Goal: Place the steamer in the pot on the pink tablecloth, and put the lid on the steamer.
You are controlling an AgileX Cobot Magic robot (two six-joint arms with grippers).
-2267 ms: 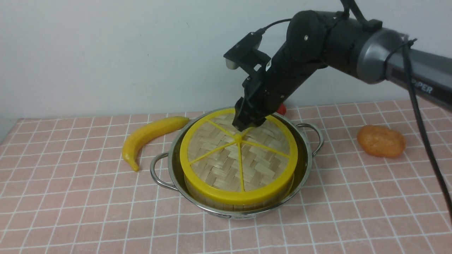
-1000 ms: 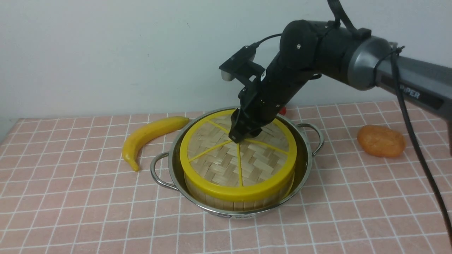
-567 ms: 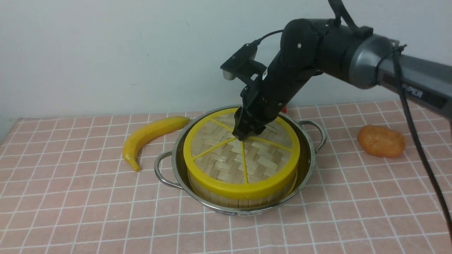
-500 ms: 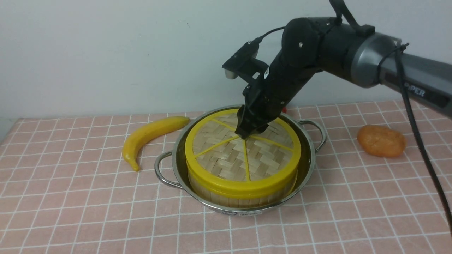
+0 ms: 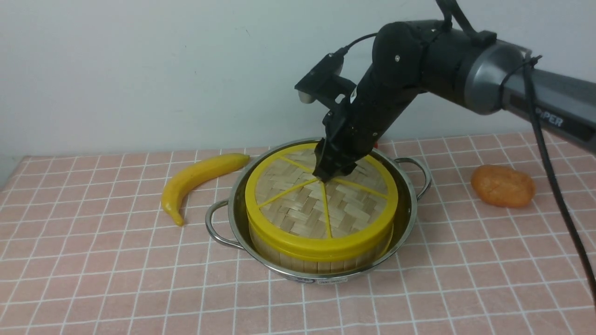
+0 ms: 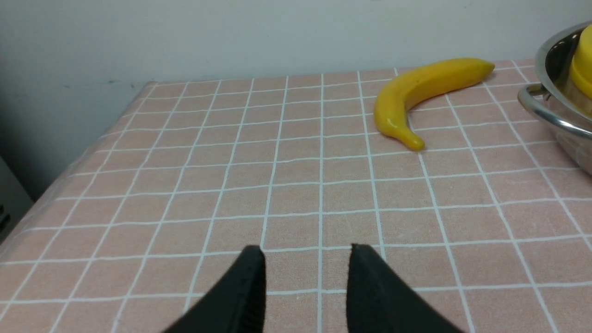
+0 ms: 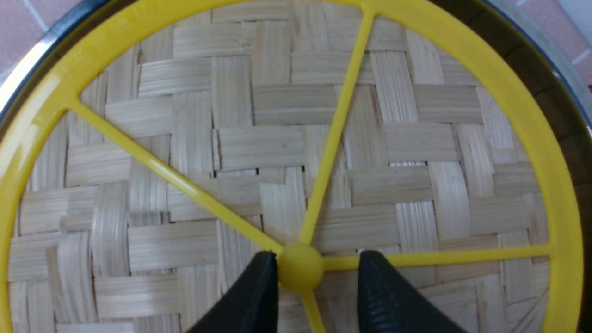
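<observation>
The pink tablecloth with the white grid covers the whole surface, and pretty much dead centre on it sits the stainless pot, shiny, with its two looped wire handles sticking out left and right. The steamer is down inside the pot, bamboo wall upright, a bit of gap between it and the steel all round. The lid is sitting flat on top of the steamer, yellow rim lined up with the basket under it, woven bamboo and yellow spokes facing up.

The right arm reaches in from the right side and angles down onto the lid's middle. In the right wrist view the right hand has its two black fingers spread either side of the little yellow centre knob. One finger looks right up against the knob and the other has a clear gap, so I'd say it's not pinching it, though it's hard to be sure about that near-side contact from this angle.

The left hand only shows up in its own wrist view, fingers spread apart with nothing between them, low over bare cloth well off to the left of the pot.

Smaller stuff: a yellow banana lies just left of the pot, and an orange lumpy thing sits off to the right, well apart from it.
</observation>
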